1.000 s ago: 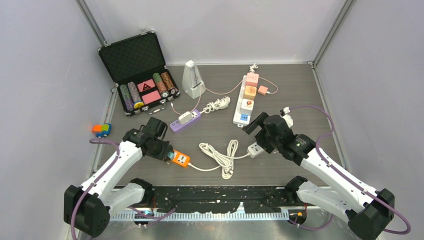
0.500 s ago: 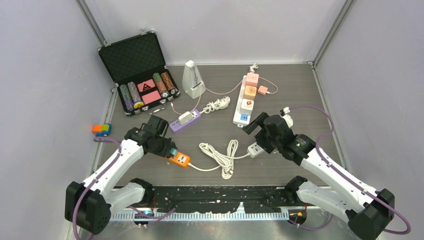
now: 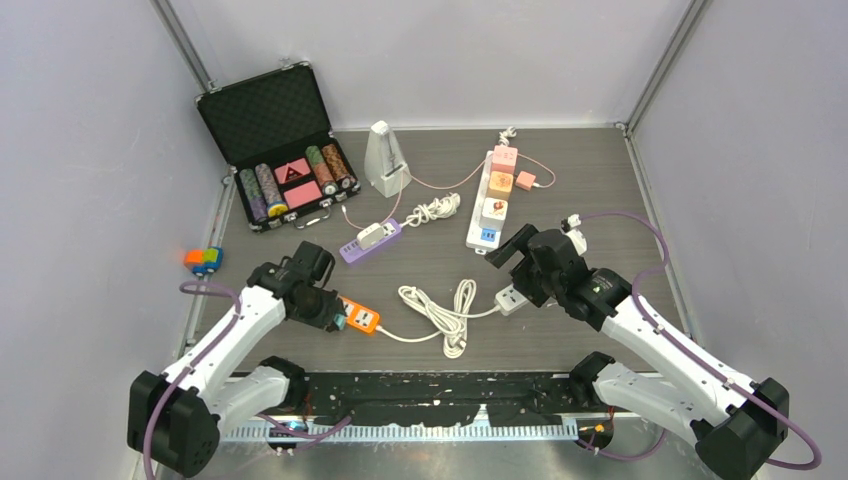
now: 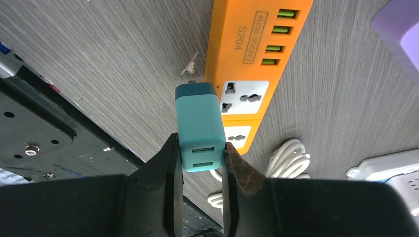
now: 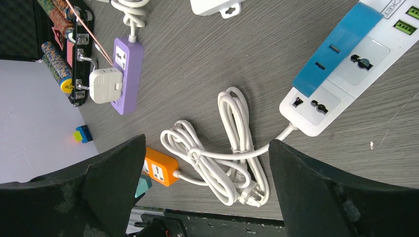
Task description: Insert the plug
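Note:
My left gripper (image 4: 200, 150) is shut on a teal plug (image 4: 199, 126), its fingers (image 4: 170, 158) pinching the two sides. The plug points at the near end of the orange power strip (image 4: 254, 49). Its dark tip sits just left of a white socket (image 4: 245, 97); its prongs are hidden. From above, the left gripper (image 3: 335, 318) is at the left end of the orange strip (image 3: 361, 318). My right gripper (image 5: 207, 148) stands open with nothing between its fingers, hovering by a white power strip (image 5: 336, 74). The orange strip (image 5: 160, 168) and teal plug (image 5: 142, 186) show low in that view.
A coiled white cable (image 3: 440, 310) lies between the two strips. A purple strip (image 3: 370, 240) with a white adapter lies behind the orange one. An open chip case (image 3: 275, 150), a metronome (image 3: 385, 160) and a long white strip with coloured adapters (image 3: 495, 195) stand at the back.
The left arm has drawn slightly back toward the near left, still holding the teal plug. The orange strip and the right arm have not moved.

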You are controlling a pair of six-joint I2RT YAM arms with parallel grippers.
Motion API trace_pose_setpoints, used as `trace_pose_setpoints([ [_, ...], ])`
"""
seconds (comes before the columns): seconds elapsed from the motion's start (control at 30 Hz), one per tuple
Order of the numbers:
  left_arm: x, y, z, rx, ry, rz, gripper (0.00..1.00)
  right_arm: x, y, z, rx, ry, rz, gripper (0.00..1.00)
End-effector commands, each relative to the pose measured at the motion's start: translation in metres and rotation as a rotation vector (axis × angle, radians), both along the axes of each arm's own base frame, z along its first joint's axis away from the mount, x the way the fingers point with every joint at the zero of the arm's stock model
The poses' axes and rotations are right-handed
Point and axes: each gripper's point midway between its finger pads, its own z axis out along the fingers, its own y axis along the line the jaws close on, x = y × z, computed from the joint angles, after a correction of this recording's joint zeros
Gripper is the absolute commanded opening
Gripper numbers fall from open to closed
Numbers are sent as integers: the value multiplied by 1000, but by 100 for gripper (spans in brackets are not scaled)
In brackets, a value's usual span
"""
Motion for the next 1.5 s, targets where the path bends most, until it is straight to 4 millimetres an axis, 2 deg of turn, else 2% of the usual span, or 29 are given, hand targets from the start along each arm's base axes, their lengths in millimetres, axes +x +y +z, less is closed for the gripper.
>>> trace_pose_setpoints([
  [0.0,12,-8,2,-33,-38,-28,0,5,0,10,27,-38,-20,99],
  [0.2,8,1,18,8,-43,-18,0,6,0,11,28,-40,-21,99],
  [0.43,13,-2,27,-28,-110,-4,0,6,1,10,30,-35,-19,99],
  [0.87,23,-10,20,-37,-105,-45,0,5,0,10,28,-38,-20,100],
  [1.47,22,-4,1,-8,-58,-52,0,7,1,8,23,-30,-18,100],
])
